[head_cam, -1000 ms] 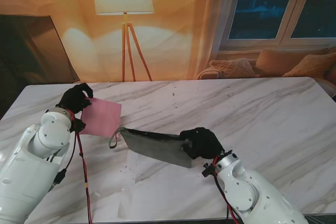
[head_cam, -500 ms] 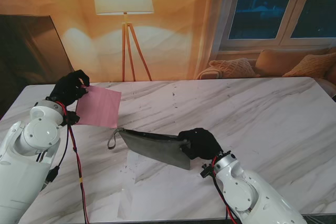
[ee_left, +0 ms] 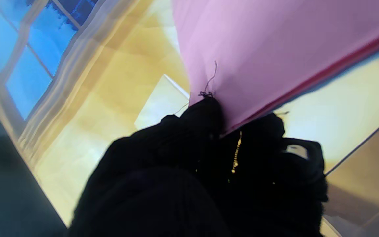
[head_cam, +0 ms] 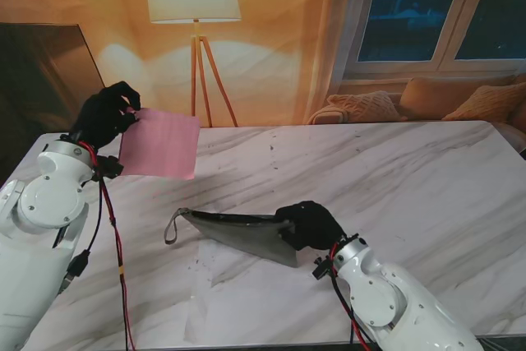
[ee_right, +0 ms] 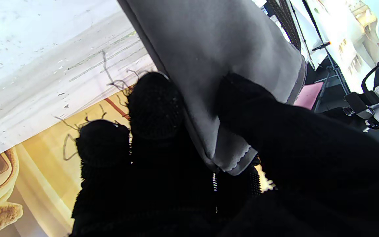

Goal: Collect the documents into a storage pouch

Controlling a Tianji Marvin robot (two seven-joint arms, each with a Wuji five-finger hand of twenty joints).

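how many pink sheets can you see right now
1: a pink sheet pinched at its corner in the left hand, raised off the table. More could be hidden inside the pouch in the right hand.

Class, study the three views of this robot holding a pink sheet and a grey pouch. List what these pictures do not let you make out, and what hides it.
- Pouch opening: open or zipped cannot be told in the stand view; right hand covers its near end.
- Pink sheet: one or several, unclear; left wrist view is blurred and cut off by the edge.
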